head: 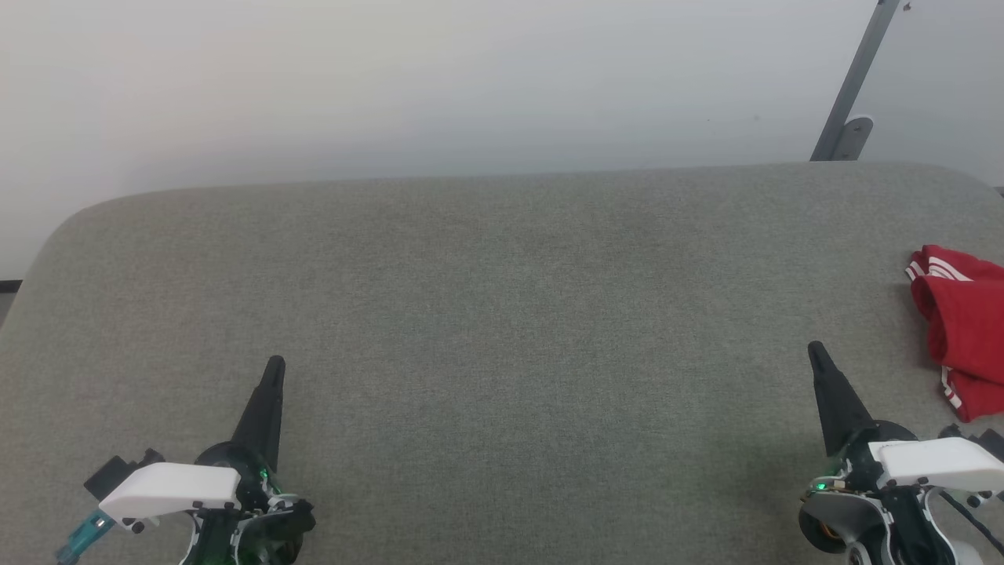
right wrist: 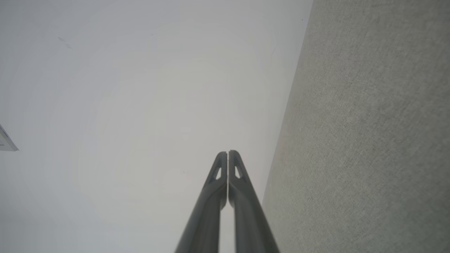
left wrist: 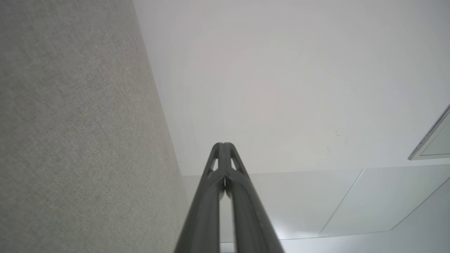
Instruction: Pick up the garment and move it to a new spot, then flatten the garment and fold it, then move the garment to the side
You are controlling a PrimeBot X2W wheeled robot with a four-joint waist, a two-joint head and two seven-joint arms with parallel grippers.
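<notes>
The garment (head: 963,337) lies folded at the right edge of the grey table (head: 502,298), bright red with thin white stripes at a seam, partly cut off by the head view's border. My right gripper (head: 816,350) hovers at the lower right, shut with nothing in it, a short way left of the garment and apart from it. Far off at the lower left, my left gripper (head: 275,365) is also shut and empty. In the wrist views the left gripper (left wrist: 223,144) and right gripper (right wrist: 227,153) show fingertips pressed together, pointing toward a pale wall.
The fabric-covered table has rounded far corners and ends against a white wall (head: 471,78). A grey metal strut (head: 855,86) rises behind the far right corner. Pale panels show beyond the table edge in the left wrist view.
</notes>
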